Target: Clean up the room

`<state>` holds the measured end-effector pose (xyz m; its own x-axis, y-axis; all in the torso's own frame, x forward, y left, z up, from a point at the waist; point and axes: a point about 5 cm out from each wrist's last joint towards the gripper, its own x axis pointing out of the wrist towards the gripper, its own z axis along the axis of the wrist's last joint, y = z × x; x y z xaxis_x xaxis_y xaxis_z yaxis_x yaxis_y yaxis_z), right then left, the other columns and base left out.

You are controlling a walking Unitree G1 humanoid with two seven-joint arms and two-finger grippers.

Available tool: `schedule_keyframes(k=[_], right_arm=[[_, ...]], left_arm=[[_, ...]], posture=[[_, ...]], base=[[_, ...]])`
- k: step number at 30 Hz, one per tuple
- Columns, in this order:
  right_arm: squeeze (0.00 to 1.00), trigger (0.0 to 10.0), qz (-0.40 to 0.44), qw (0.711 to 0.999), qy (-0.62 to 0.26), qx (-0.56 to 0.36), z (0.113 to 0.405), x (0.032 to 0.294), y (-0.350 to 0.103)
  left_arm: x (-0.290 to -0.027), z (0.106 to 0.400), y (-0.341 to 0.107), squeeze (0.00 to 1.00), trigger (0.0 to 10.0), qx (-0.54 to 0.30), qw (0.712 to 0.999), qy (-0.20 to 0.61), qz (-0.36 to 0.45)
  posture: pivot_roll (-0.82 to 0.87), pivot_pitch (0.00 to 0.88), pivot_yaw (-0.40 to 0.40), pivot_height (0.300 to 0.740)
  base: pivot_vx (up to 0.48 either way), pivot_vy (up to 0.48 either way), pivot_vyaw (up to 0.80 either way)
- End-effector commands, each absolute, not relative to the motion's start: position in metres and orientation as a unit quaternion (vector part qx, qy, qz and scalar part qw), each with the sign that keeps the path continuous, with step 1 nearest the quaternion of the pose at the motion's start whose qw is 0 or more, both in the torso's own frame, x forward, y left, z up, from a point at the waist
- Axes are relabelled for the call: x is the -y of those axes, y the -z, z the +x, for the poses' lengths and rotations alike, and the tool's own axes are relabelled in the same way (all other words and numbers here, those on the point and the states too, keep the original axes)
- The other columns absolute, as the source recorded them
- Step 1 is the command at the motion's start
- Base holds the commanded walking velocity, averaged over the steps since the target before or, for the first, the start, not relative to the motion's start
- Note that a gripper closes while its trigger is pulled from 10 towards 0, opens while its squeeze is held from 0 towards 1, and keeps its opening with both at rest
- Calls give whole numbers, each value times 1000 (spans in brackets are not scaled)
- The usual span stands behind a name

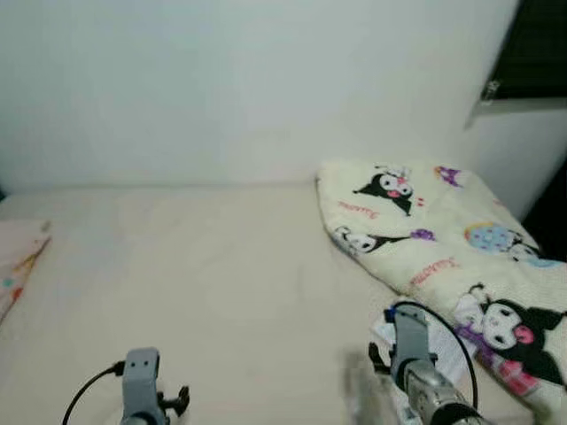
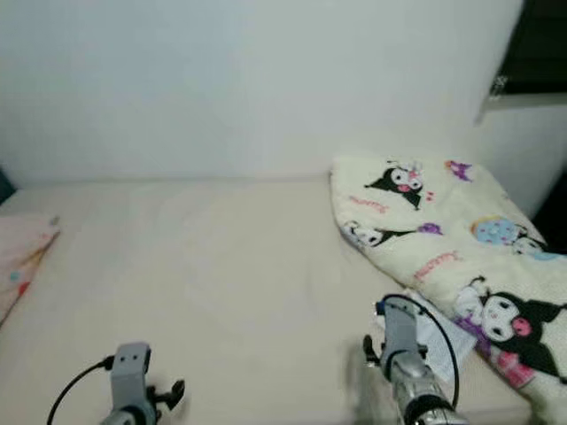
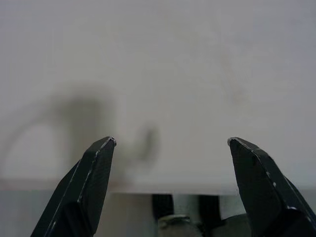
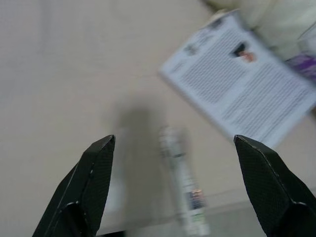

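Both arms are low over a cream bed (image 1: 221, 283) against a white wall (image 1: 248, 80). The left gripper (image 3: 170, 148) has its fingers spread wide above bare sheet. The right gripper (image 4: 175, 148) is likewise spread, hovering over a slim tube (image 4: 183, 185), possibly a pen; blur prevents certainty. A printed sheet of paper (image 4: 242, 79) lies just beyond it, touching the cartoon-print blanket (image 1: 443, 239) at the bed's right.

Both arms reached forward, low and level. The left gripper (image 3: 170, 143) hung with its black fingers (image 3: 94, 168) spread wide, nothing between them. The right gripper (image 4: 173, 140) matched it, fingers (image 4: 261, 173) parted wide, holding nothing.
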<state>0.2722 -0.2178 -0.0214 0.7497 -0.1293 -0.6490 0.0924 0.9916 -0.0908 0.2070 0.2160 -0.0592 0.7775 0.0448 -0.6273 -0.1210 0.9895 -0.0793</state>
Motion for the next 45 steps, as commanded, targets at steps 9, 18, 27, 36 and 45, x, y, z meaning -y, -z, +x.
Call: schedule_keyframes(k=[9, 18, 27, 36, 45], right_arm=[[0, 10000, -13, 938, 43, -344, 275, 211, 20], [0, 10000, 24, 960, -4, -277, 293, 196, 4], [0, 10000, 0, 958, -12, -285, 294, 191, 4], [0, 10000, -6, 958, -2, -286, 292, 196, 5], [0, 10000, -14, 965, 4, -260, 295, 198, 0]], left_arm=[[-217, 205, 62, 0, 10000, -344, 935, -68, -55], [-215, 207, 62, 0, 10000, -356, 932, -62, -24], [-210, 210, 61, 0, 10000, -350, 935, -51, -18], [-204, 216, 57, 0, 10000, -336, 942, -23, 1], [-193, 234, 46, 0, 10000, -298, 955, 2, 0]], posture=[[-135, 0, -27, 740], [-140, 0, -28, 740], [-133, 0, -33, 740], [-136, 0, -27, 740], [-133, 0, -25, 740]], base=[[0, -160, 0], [-294, 0, 0], [-353, 0, 0], [-35, 0, 0], [0, 0, 0]])
